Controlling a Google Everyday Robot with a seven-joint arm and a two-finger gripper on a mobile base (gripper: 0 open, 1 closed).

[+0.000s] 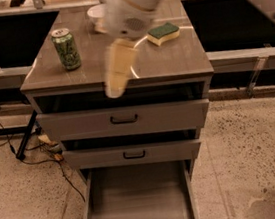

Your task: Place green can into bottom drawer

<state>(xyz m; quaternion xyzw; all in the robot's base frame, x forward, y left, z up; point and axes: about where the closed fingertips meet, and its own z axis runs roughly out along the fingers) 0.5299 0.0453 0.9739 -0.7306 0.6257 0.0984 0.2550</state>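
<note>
One green-and-white aluminium drink can point(66, 49) stood upright, upper left on grey counter point(171, 60); cream tool point(117, 70) hung right of it, fully open.

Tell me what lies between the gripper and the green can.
Nothing but bare cabinet top, in the camera view; the gripper hangs over its front part, the green can stands apart.

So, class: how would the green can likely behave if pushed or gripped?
Standing upright, the green can would probably tip under a high push, then roll. Its smooth metal side may slip. The gripper hangs beside it, not touching.
</note>
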